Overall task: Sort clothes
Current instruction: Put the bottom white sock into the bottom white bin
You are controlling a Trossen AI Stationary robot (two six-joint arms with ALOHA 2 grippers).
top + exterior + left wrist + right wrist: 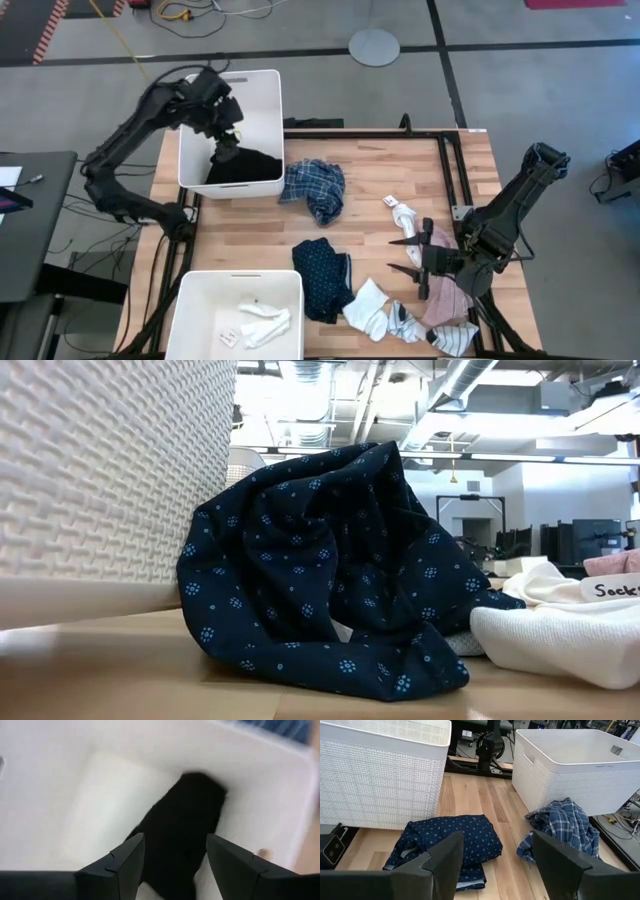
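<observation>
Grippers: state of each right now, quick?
Left gripper: open above the black piece in the bin, holding nothing.
Right gripper: open, empty, over the table.

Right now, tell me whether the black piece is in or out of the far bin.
In. The black piece lies on the floor of the far white bin, below the open left hand.

Open-plan lab, exposed ceiling ducts [470, 380], desk monitors [585, 545], taped floor [60, 30]
</observation>
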